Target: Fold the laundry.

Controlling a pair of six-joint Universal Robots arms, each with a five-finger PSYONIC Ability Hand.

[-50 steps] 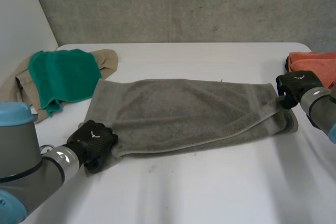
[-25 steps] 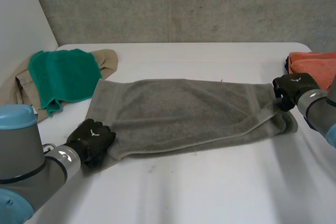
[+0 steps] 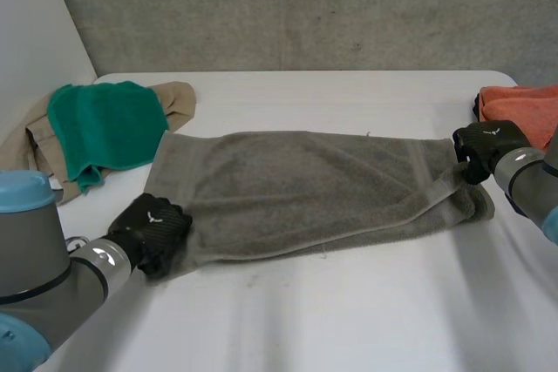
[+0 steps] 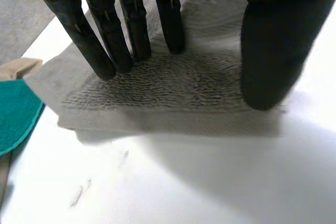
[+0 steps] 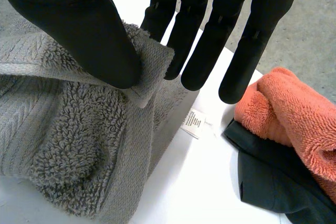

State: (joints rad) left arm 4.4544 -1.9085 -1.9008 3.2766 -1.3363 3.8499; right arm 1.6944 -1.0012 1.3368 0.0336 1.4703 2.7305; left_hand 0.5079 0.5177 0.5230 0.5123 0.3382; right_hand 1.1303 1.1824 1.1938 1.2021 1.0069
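Our left hand [image 3: 155,231] pressing straight fingers [image 4: 134,30] onto a corner of the grey towel [image 3: 305,187], our right hand [image 3: 484,147] pinching its opposite end

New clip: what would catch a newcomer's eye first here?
A long grey towel lies spread across the table, the left hand pressing its near left corner and the right hand pinching a right corner. A green cloth lies at the left edge, an orange cloth at the right.

Cloth and finish
A grey towel [image 3: 305,185] is being shown as rough looped terry, the white table [image 3: 349,320] as smooth and matt.
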